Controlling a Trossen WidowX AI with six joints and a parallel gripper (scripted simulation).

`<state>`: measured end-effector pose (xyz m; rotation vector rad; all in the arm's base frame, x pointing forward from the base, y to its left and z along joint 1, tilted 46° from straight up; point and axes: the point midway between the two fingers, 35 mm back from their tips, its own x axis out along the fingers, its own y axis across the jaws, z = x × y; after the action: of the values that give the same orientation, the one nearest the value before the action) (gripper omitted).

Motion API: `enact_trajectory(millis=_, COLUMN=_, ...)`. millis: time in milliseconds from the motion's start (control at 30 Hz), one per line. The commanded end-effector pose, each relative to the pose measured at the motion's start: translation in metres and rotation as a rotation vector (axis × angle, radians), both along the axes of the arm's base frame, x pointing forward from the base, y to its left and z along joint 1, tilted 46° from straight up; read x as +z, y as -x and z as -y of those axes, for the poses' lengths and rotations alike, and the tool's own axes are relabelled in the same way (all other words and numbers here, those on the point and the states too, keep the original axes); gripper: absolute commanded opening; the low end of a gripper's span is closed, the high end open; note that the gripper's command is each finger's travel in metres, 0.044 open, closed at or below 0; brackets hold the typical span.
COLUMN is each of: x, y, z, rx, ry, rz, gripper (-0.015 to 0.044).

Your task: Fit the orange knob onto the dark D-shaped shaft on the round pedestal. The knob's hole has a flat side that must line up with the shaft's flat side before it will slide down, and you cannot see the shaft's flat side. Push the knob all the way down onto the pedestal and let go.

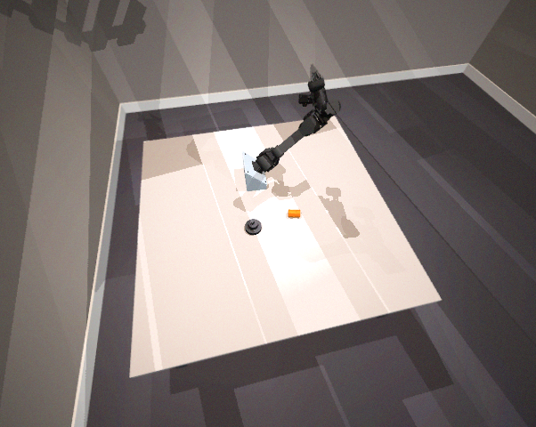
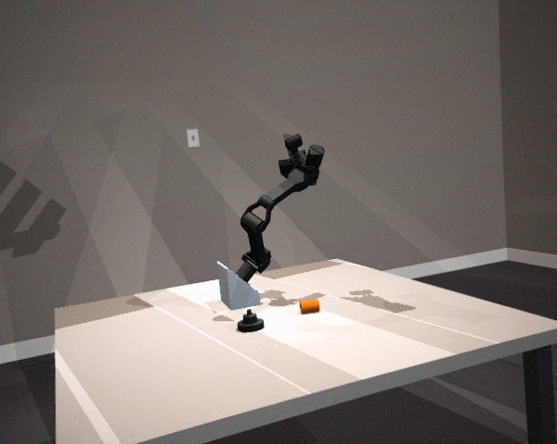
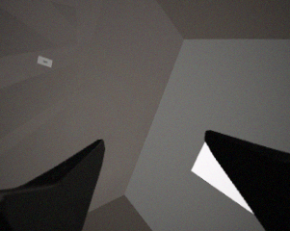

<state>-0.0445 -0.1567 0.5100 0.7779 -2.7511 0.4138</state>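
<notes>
The orange knob (image 1: pixel 294 213) (image 2: pixel 309 306) lies on its side on the table, to the right of the round pedestal in the top and exterior views. The dark round pedestal (image 1: pixel 247 229) (image 2: pixel 251 326) stands upright on the table with its short shaft (image 2: pixel 249 312) pointing up and bare. The shaft's flat side cannot be made out. My gripper (image 3: pixel 155 139) is open and empty, with its two dark fingers wide apart in the wrist view. It is raised high above the table, far from the knob and pedestal, and faces the walls and ceiling. The wrist view shows neither knob nor pedestal.
A pale blue wedge-shaped mount (image 1: pixel 255 181) (image 2: pixel 241 296) stands at the arm's base, behind the pedestal. The arm (image 1: pixel 290 140) (image 2: pixel 256 239) rises from it and leans right. The table (image 1: pixel 190 276) (image 2: pixel 173 373) has striped light and shadows across it.
</notes>
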Motion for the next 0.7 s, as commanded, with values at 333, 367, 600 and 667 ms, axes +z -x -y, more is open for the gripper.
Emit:
enact_trajectory(millis=333, x=-0.015, y=0.095, z=-0.219, rx=-0.423, ry=1.342, rz=0.241, gripper=0.0440)
enact_trajectory(millis=367, x=-0.020, y=0.092, z=-0.236, rx=-0.443, ry=1.446, rz=0.217, gripper=0.0440)
enact_trajectory(millis=600, x=-0.057, y=0.038, z=-0.341, rx=-0.485, ry=2.113, rz=-0.114, gripper=0.0440)
enact_trajectory(millis=667, x=-0.071, y=0.013, z=-0.364, rx=-0.446, ry=2.312, rz=-0.268, gripper=0.0440)
